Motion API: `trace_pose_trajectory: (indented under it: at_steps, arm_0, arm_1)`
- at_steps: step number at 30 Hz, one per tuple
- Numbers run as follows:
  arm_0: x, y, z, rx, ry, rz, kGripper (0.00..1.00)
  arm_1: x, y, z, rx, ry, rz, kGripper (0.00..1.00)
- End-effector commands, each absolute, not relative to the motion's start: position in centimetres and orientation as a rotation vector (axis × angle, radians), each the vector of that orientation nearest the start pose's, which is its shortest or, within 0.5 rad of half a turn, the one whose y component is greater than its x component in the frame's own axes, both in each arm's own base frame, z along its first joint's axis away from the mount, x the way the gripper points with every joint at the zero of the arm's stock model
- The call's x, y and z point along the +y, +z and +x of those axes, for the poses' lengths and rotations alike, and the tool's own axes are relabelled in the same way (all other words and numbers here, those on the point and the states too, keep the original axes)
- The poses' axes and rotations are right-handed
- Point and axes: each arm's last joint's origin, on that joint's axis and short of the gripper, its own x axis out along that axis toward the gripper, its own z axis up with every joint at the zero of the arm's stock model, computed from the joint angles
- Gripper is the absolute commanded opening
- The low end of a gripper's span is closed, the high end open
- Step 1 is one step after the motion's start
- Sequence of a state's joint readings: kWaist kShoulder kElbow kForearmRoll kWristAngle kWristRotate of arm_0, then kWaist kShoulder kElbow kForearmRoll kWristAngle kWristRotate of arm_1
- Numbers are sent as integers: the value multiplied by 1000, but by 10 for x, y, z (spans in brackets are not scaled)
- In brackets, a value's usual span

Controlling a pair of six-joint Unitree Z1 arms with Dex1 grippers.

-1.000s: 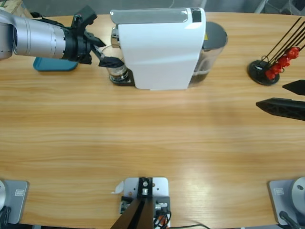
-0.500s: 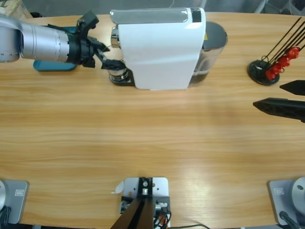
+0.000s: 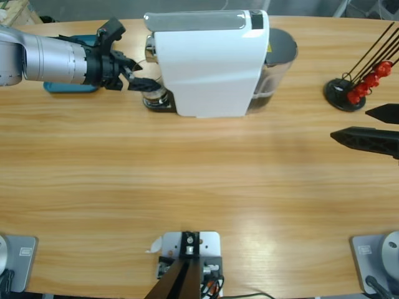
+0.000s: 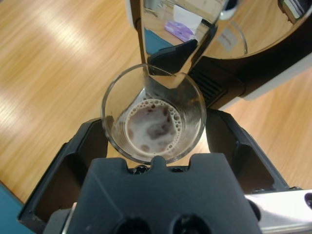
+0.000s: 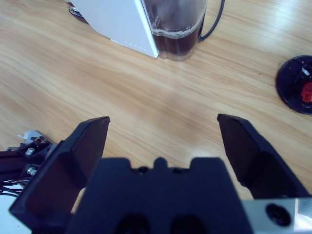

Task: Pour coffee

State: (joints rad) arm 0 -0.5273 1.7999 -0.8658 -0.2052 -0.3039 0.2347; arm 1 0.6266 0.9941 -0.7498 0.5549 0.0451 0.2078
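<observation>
Overhead, we see the left hand (image 3: 138, 75) at the glass (image 3: 154, 93) under the white machine (image 3: 209, 62), far left on the counter (image 3: 199, 180). Left wrist: jaws flank the glass, whether gripping we cannot tell; coffee (image 4: 153, 126) lies shallow inside. Right wrist: our right hand (image 5: 163, 134) is spread, holding nothing.

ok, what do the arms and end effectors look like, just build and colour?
The left arm is a ribbed silver-grey cylinder ending in a black wrist. Its end effector has two black jaws on a blocky black body with two round recesses. The right end effector is the same matte black build, with broad tapered jaws and a silver plate at its side. No markings legible.
</observation>
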Motion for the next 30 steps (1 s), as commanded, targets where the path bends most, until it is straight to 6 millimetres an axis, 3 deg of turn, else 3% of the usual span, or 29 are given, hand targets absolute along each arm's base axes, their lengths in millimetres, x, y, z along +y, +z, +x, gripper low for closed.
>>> trace_pose_trajectory:
  at_steps: [1, 15, 16, 18, 28, 29, 30]
  arm_0:
    - [-184, 215, 294, 658, -912, 291, 683]
    - [-184, 212, 294, 661, -963, 280, 604]
    - [-182, 212, 294, 657, -961, 283, 586]
    - [-176, 216, 292, 643, -961, 291, 450]
    - [-159, 228, 282, 607, -938, 304, 384]
    - [-155, 231, 280, 604, -921, 306, 359]
    - [-151, 233, 279, 601, -904, 306, 261]
  arm_1:
    - [74, 311, 99, 867, 547, -28, 1000]
    - [74, 311, 99, 866, 547, -27, 1000]
    - [74, 311, 99, 866, 547, -27, 1000]
    - [74, 311, 99, 866, 547, -28, 1000]
    - [73, 311, 98, 863, 548, -26, 1000]
    - [73, 311, 98, 863, 548, -27, 1000]
    - [73, 311, 98, 862, 548, -26, 1000]
